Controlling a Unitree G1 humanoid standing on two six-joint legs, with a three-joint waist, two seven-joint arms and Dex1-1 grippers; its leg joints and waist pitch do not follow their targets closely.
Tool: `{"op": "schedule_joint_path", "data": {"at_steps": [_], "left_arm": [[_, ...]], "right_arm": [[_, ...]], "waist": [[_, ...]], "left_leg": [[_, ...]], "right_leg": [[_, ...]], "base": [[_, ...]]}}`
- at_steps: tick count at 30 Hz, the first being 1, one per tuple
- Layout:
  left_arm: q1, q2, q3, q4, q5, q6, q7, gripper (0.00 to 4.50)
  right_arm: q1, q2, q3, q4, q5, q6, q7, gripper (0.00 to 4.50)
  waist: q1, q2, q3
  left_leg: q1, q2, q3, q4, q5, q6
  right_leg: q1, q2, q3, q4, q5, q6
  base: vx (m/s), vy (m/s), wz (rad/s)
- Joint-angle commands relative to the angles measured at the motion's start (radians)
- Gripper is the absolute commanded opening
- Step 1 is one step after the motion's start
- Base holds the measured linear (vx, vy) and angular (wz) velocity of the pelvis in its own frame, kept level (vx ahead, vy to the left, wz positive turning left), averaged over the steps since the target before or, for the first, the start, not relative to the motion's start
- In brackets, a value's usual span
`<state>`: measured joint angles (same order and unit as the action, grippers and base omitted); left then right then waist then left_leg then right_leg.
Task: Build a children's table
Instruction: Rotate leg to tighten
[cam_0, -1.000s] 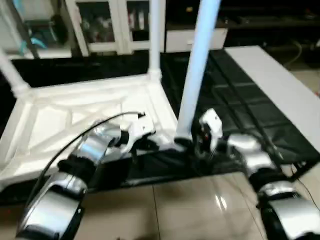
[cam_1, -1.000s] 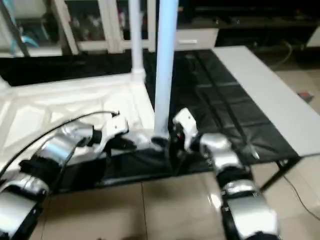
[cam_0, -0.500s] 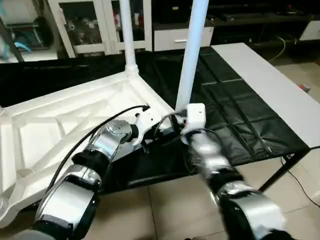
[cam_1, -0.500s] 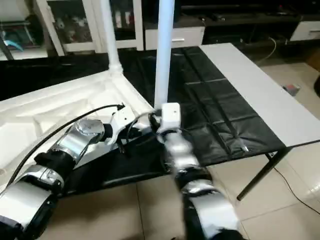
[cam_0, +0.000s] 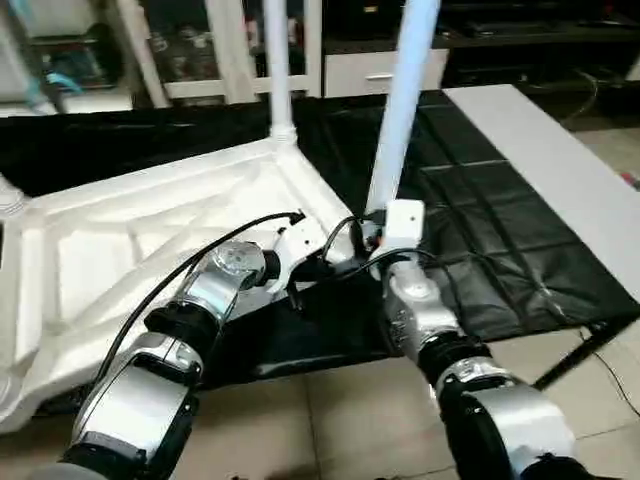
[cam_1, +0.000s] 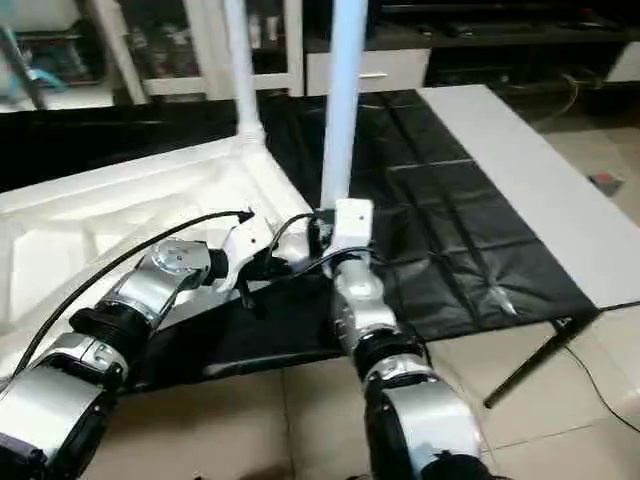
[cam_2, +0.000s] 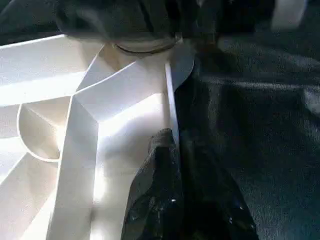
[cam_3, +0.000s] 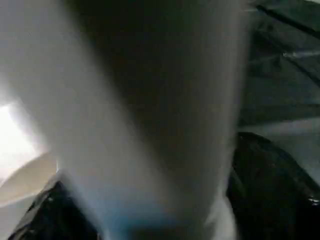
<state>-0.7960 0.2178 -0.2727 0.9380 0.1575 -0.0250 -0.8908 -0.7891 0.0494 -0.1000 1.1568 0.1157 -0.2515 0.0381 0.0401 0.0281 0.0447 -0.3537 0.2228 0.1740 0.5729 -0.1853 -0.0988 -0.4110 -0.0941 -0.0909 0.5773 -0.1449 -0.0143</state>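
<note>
The right pincer (cam_3: 150, 220) has slid inward, clamped on the upright leg (cam_0: 400, 120); the left pincer (cam_2: 172, 165) pinches the tabletop rim (cam_2: 170, 100).

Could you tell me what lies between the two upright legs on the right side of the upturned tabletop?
Only the tabletop's raised white edge; the far leg and near leg have nothing else between them, as both eye views show.

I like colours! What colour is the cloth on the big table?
Black. The cloth shows best in the left eye view.
</note>
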Motion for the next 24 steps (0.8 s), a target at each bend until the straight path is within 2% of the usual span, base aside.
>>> {"op": "schedule_joint_path", "data": {"at_steps": [1,2,3,6,7,9,10,14,17,18,24], "left_arm": [[0.037,0.014,-0.045,0.028,0.035,0.004,-0.045,0.00],[0.038,0.017,-0.047,0.026,0.035,0.004,-0.051,0.00],[0.041,0.021,-0.050,0.025,0.034,0.004,-0.062,0.00],[0.043,0.022,-0.050,0.023,0.035,0.003,-0.069,0.00],[0.048,0.024,-0.051,0.018,0.032,0.004,-0.089,0.00],[0.053,0.027,-0.055,0.010,0.029,0.005,-0.109,0.00],[0.060,0.032,-0.062,-0.002,0.024,0.009,-0.142,0.00],[0.073,0.039,-0.072,-0.023,0.015,0.016,-0.192,0.00],[0.096,0.053,-0.088,-0.070,0.000,0.033,-0.272,0.00],[0.108,0.061,-0.101,-0.096,-0.004,0.044,-0.315,0.00],[0.122,0.073,-0.117,-0.128,0.001,0.056,-0.361,0.00]], "right_arm": [[-0.012,-0.044,-0.019,-0.061,0.024,0.005,0.054,4.10],[-0.005,-0.060,-0.014,-0.080,0.033,0.015,0.117,4.10],[0.014,-0.111,0.011,-0.119,0.049,0.075,0.308,4.10],[0.028,-0.147,0.032,-0.141,0.058,0.118,0.443,4.10],[0.046,-0.193,0.056,-0.162,0.064,0.132,0.577,4.10],[0.055,-0.221,0.058,-0.176,0.082,0.151,0.667,4.10],[0.061,-0.254,0.060,-0.179,0.093,0.152,0.766,4.10],[0.068,-0.290,0.073,-0.174,0.085,0.137,0.874,4.10],[0.089,-0.340,0.123,-0.191,0.064,0.137,1.027,4.10],[0.101,-0.368,0.158,-0.205,0.045,0.131,1.106,4.10],[0.108,-0.411,0.212,-0.209,-0.009,0.101,1.182,4.10]], "waist": [[0.000,0.006,-0.067],[0.001,0.004,-0.067],[-0.001,0.004,-0.067],[0.008,0.002,-0.069],[0.013,0.003,-0.069],[0.021,0.000,-0.069],[0.024,0.001,-0.068],[0.029,0.003,-0.065],[0.033,0.002,-0.066],[0.034,0.002,-0.065],[0.048,0.002,-0.065]], "left_leg": [[0.002,0.000,0.011,-0.067,-0.251,0.051],[0.002,0.000,0.012,-0.066,-0.241,0.058],[0.001,-0.002,0.013,-0.064,-0.242,0.073],[-0.001,0.001,0.013,-0.059,-0.206,0.100],[-0.002,0.004,0.013,-0.059,-0.193,0.100],[-0.002,0.005,0.015,-0.057,-0.196,0.109],[-0.002,0.005,0.016,-0.057,-0.200,0.108],[-0.001,0.008,0.014,-0.059,-0.230,0.091],[0.002,0.008,0.014,-0.059,-0.246,0.084],[0.001,0.009,0.013,-0.060,-0.244,0.086],[0.008,0.010,0.015,-0.060,-0.252,0.079]], "right_leg": [[0.058,-0.041,0.041,-0.048,-0.161,-0.255],[0.060,-0.041,0.040,-0.048,-0.154,-0.258],[0.061,-0.037,0.039,-0.047,-0.146,-0.266],[0.065,-0.039,0.039,-0.043,-0.106,-0.276],[0.064,-0.043,0.040,-0.042,-0.101,-0.282],[0.067,-0.040,0.037,-0.042,-0.108,-0.285],[0.067,-0.041,0.036,-0.044,-0.125,-0.284],[0.062,-0.044,0.036,-0.050,-0.199,-0.277],[0.062,-0.044,0.036,-0.055,-0.226,-0.272],[0.062,-0.043,0.036,-0.053,-0.222,-0.275],[0.055,-0.043,0.037,-0.057,-0.247,-0.268]], "base": [[0.000,0.000,0.00],[0.000,0.000,0.00],[0.000,0.000,0.00],[0.000,0.000,0.00],[0.000,0.000,0.00],[0.000,0.000,0.00],[0.000,0.000,0.00],[0.000,0.000,0.00],[0.000,0.000,0.00],[0.000,0.000,0.00],[0.000,0.000,0.00]]}}
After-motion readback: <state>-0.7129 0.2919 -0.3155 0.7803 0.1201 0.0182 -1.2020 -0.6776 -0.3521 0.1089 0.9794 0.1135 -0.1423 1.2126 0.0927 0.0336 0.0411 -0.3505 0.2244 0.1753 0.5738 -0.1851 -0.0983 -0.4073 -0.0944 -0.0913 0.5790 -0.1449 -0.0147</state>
